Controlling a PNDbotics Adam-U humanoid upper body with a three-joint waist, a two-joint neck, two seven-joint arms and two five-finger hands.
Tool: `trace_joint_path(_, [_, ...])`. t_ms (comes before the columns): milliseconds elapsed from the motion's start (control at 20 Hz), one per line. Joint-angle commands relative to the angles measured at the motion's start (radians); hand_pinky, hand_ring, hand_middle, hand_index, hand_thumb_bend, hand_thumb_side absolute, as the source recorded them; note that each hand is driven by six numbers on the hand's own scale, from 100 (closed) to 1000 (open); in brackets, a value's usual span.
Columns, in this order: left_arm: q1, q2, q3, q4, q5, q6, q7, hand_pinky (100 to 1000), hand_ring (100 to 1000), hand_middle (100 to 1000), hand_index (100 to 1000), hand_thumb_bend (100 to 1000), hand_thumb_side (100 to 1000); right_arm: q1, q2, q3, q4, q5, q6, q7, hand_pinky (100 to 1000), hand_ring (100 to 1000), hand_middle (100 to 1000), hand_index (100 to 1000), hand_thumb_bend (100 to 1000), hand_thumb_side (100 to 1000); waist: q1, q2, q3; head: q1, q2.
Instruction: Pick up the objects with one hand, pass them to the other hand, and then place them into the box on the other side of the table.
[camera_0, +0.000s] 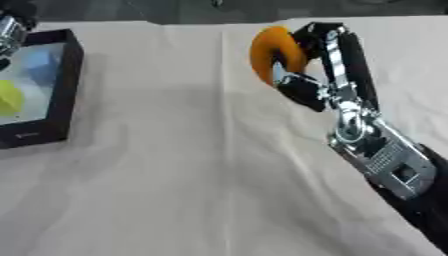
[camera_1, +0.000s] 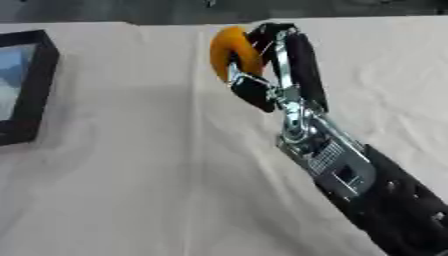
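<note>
My right hand (camera_0: 343, 95) reaches in from the lower right and is raised over the middle of the table. Its fingers and thumb are curled round an orange, curved object (camera_0: 269, 52), which it holds up at the far centre. A black-rimmed box (camera_0: 66, 85) lies at the left edge of the table, well apart from this hand. A silver and black part of my left hand (camera_0: 9, 30) shows in the top left corner, above the box; its fingers are cut off by the picture's edge.
Inside the box lie a yellow thing (camera_0: 9, 97) and a pale blue thing (camera_0: 39, 62). A creased beige cloth (camera_0: 175, 175) covers the table. The table's far edge runs along the top of the view.
</note>
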Motion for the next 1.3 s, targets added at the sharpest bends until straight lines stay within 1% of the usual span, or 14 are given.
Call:
trace_joint_path(50, [-0.027, 0.053, 0.002, -0.013, -0.013, 0.017, -0.017, 1000, 817, 857, 717, 100, 440, -0.007, -0.013, -0.047, -0.047, -0.048, 0.349, -0.351, 634, 459, 389, 382, 100, 100, 0.015, -0.046, -0.004, 0.009, 0.006])
trace_joint_path(200, [-0.053, 0.079, -0.026, -0.013, -0.032, 0.033, -0.051, 1000, 819, 860, 726, 100, 394, 0.005, 0.003, -0.062, -0.057, -0.092, 0.349, -0.351, 630, 454, 385, 378, 100, 100, 0.019, -0.049, -0.010, 0.014, 0.007])
trace_joint_path(350, [-0.093, 0.101, -0.075, -0.013, -0.062, 0.044, -0.095, 1000, 823, 880, 761, 100, 349, 0.010, 0.018, -0.054, -0.075, -0.138, 0.349, -0.351, 630, 453, 384, 378, 100, 100, 0.023, -0.052, -0.013, 0.019, 0.009])
trace_joint_path(500, [-0.132, 0.101, -0.124, -0.013, -0.094, 0.045, -0.141, 1000, 826, 893, 792, 100, 330, 0.013, 0.022, -0.046, -0.088, -0.184, 0.349, -0.351, 629, 453, 384, 378, 100, 100, 0.025, -0.055, -0.015, 0.021, 0.010])
trace_joint_path(650, [-0.166, 0.096, -0.167, -0.013, -0.122, 0.052, -0.187, 1000, 832, 906, 827, 100, 340, 0.017, 0.022, -0.043, -0.099, -0.230, 0.349, -0.351, 627, 452, 384, 380, 100, 100, 0.026, -0.058, -0.019, 0.024, 0.008])
trace_joint_path(800, [-0.199, 0.085, -0.205, -0.013, -0.144, 0.063, -0.236, 1000, 836, 915, 843, 100, 355, 0.017, 0.017, -0.039, -0.113, -0.279, 0.349, -0.351, 627, 453, 383, 381, 100, 100, 0.029, -0.060, -0.021, 0.029, 0.004])
trace_joint_path(1000, [-0.244, 0.069, -0.258, -0.013, -0.166, 0.086, -0.303, 1000, 836, 922, 854, 100, 408, 0.017, 0.015, -0.032, -0.120, -0.345, 0.349, -0.351, 624, 453, 383, 374, 100, 100, 0.033, -0.062, -0.018, 0.029, 0.001])
trace_joint_path(1100, [-0.265, 0.061, -0.286, -0.013, -0.178, 0.098, -0.335, 1000, 837, 926, 858, 100, 440, 0.019, 0.017, -0.033, -0.110, -0.378, 0.349, -0.351, 621, 452, 383, 367, 100, 100, 0.034, -0.063, -0.015, 0.027, 0.003])
trace_joint_path(1250, [-0.297, 0.048, -0.323, -0.013, -0.201, 0.106, -0.382, 1000, 838, 934, 862, 100, 452, 0.016, 0.014, -0.036, -0.075, -0.425, 0.349, -0.351, 620, 451, 385, 374, 100, 100, 0.036, -0.063, -0.009, 0.023, 0.008])
trace_joint_path(1300, [-0.308, 0.042, -0.332, -0.013, -0.209, 0.110, -0.398, 1000, 839, 940, 862, 100, 474, 0.012, 0.010, -0.033, -0.072, -0.441, 0.349, -0.351, 620, 451, 386, 373, 100, 100, 0.036, -0.063, -0.007, 0.021, 0.008])
